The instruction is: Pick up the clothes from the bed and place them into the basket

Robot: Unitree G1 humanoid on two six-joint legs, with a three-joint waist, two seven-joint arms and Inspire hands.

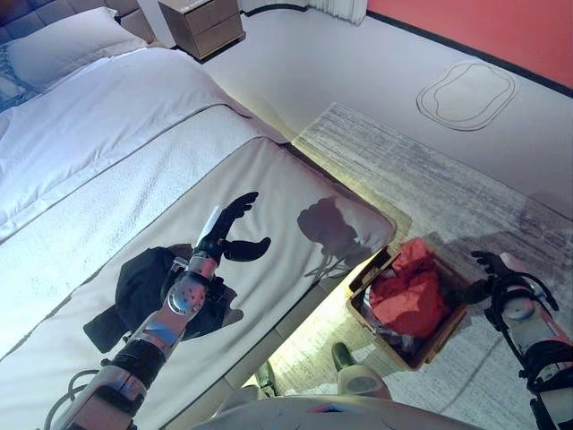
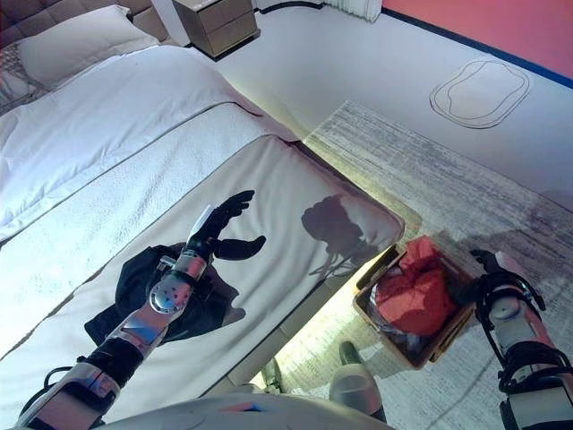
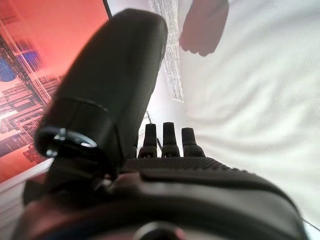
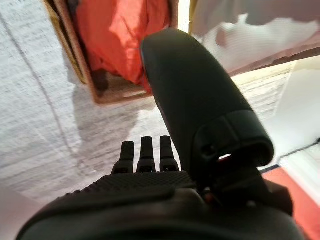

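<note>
A black garment (image 1: 134, 279) lies crumpled on the white bed (image 1: 269, 179) near its foot. My left hand (image 1: 228, 226) is held above the bed just past the garment, fingers straight and empty; its fingers (image 3: 170, 136) show over bare bedding in the left wrist view. A wicker basket (image 1: 439, 336) stands on the rug beside the bed's corner with red clothing (image 1: 407, 287) in it. My right hand (image 1: 488, 265) hangs open and empty beside the basket's far side. The right wrist view shows its fingers (image 4: 142, 150) above the floor, with the basket (image 4: 62, 30) and red clothing (image 4: 125, 40) beyond.
A grey rug (image 1: 448, 170) lies along the bed's side under the basket. A wooden nightstand (image 1: 201, 22) stands at the head of the bed beside a pillow (image 1: 63, 45). An oval outline (image 1: 466, 94) marks the floor near the red wall.
</note>
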